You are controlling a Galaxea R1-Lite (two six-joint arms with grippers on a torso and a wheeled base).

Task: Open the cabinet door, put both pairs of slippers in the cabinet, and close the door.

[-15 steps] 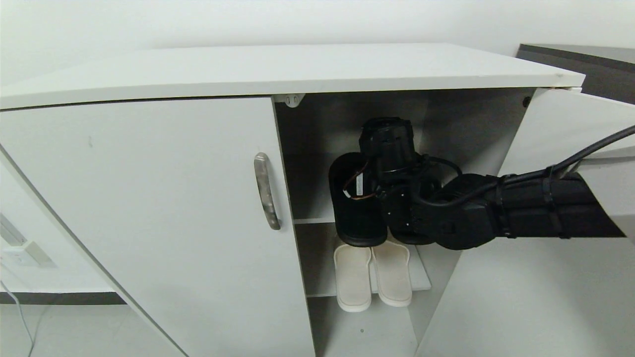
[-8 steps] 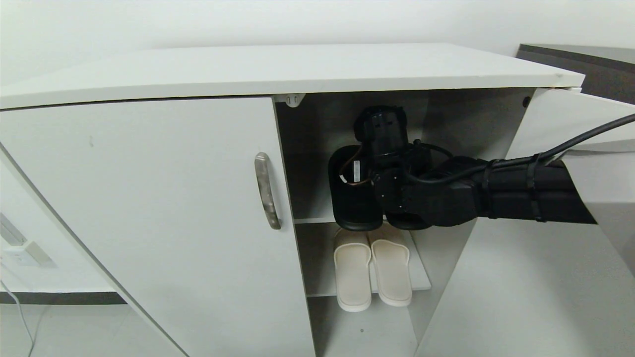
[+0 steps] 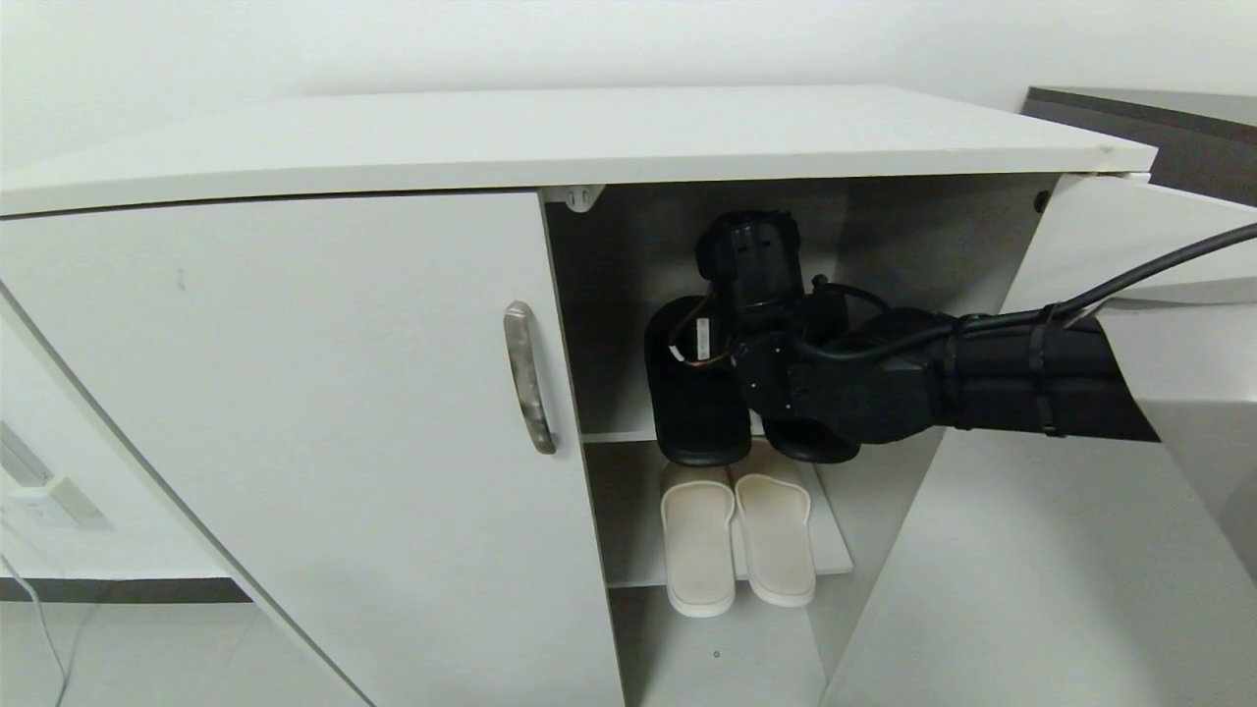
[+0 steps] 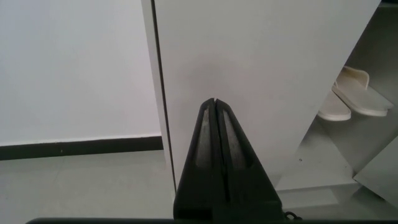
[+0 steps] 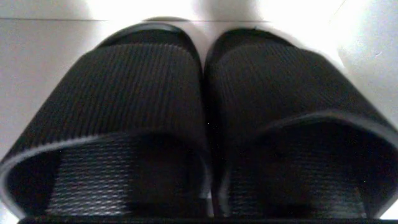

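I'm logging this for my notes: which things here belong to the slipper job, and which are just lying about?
Job: black slippers, white slippers, cabinet, open door.
Lying about: wall outlet, cable.

Head view: bright, even light from overhead. Cabinet (image 3: 589,133) top pale, inside in shadow, darkest behind black slippers (image 3: 695,412). Wide-angle bend twd pic edges. Right wrist view: strong glare on shelf (image 5: 37,68) beyond slippers, toe openings near black. Left wrist view: flat soft light on closed door (image 4: 249,74).
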